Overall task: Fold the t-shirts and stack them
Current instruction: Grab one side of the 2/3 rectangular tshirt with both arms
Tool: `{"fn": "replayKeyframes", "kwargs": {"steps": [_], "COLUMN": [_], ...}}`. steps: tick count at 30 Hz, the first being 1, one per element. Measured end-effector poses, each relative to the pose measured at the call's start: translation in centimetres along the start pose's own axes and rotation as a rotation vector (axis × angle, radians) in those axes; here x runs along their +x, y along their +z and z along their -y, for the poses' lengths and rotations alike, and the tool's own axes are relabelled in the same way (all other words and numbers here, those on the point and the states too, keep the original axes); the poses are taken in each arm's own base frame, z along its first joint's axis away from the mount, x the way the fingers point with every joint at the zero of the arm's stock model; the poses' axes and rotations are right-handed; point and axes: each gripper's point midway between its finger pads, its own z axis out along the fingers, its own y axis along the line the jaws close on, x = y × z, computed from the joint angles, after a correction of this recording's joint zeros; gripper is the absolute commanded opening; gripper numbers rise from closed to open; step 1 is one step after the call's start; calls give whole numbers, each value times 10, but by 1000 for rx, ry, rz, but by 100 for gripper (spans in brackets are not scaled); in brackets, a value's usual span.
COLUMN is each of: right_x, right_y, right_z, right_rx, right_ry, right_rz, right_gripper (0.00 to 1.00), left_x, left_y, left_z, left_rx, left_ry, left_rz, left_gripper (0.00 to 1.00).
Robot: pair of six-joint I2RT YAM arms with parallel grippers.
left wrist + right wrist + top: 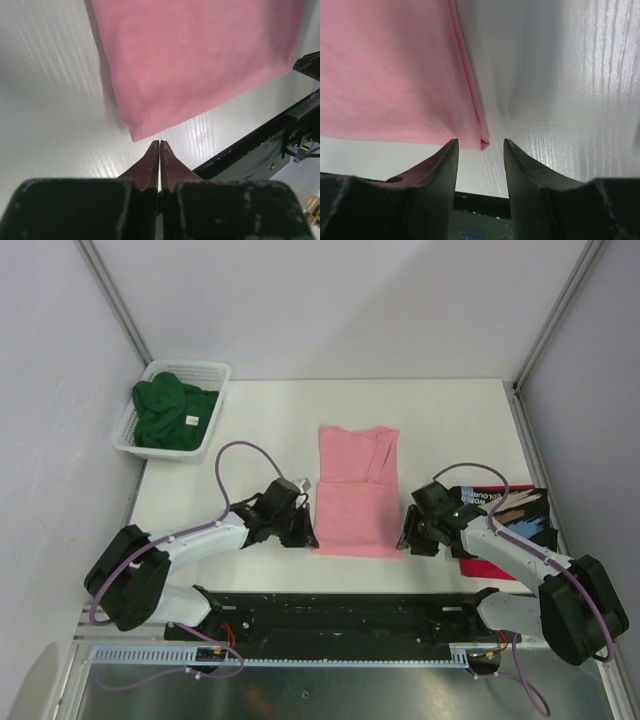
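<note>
The salmon-pink t-shirt lies folded into a long strip in the middle of the table. My left gripper is shut and empty, its tips just short of the shirt's near left corner. My right gripper is open, its fingers either side of the shirt's near right corner without closing on it. The dark green t-shirt is bunched in the white basket. The black printed t-shirt lies on a red one at the right.
The white mesh basket stands at the far left corner. The black rail runs along the near table edge, close behind both grippers. White walls enclose the table on three sides.
</note>
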Motion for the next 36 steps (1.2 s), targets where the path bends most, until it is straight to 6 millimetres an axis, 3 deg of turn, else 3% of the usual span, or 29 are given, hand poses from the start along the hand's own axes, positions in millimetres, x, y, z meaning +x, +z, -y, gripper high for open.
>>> {"fn": "replayKeyframes", "kwargs": {"steps": [7, 15, 19, 27, 36], "right_x": [15, 21, 20, 20, 20], "right_y": [6, 16, 17, 17, 17], "right_z": [5, 7, 6, 5, 5], "right_rx": [9, 15, 13, 13, 13], "right_ry": [2, 16, 26, 28, 27], "right_rz": [-26, -34, -29, -27, -27], "right_gripper": [41, 15, 7, 4, 4], "left_x": [8, 10, 10, 18, 16], "left_y": [-5, -6, -5, 3, 6], "left_z": [-13, -24, -26, -32, -17], "left_rx": [-28, -72, -79, -91, -17], "left_ry": [-9, -25, -15, 2, 31], "left_rz": [20, 44, 42, -2, -3], "left_gripper": [13, 26, 33, 37, 36]}}
